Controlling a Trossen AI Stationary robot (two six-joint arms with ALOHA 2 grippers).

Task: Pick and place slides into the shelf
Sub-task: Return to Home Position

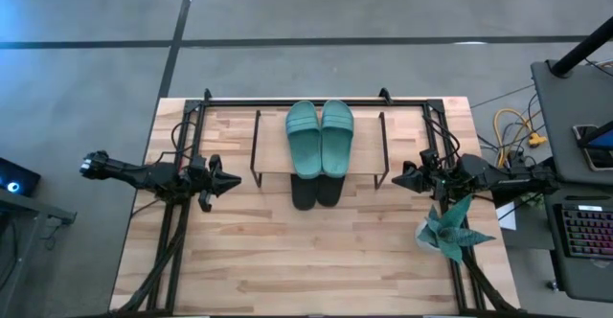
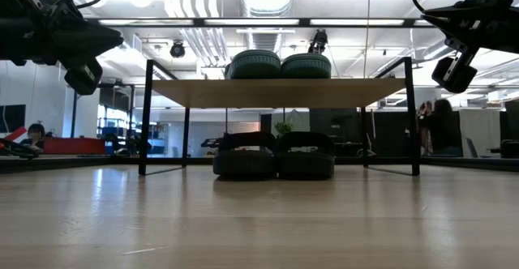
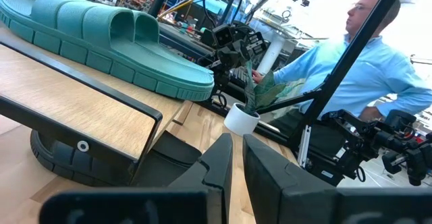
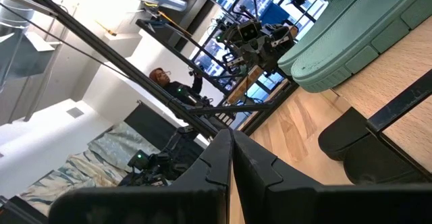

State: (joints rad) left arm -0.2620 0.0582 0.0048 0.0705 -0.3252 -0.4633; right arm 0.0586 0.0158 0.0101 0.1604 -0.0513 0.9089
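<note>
At nine and three o'clock of the black-framed wooden shelf (image 1: pixel 273 150), the clenched, empty left pincer (image 1: pixel 235 180) and right pincer (image 1: pixel 397 177) should retract level, clearing posts.

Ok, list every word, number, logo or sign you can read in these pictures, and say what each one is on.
No text can be read anywhere.
Green sandals on the shelf: no brand or mark shows.
Black sandals underneath: no mark shows.
Keyboard at the right edge of the high view: key markings too small to read.
Screen above it: lit, nothing legible.
</note>
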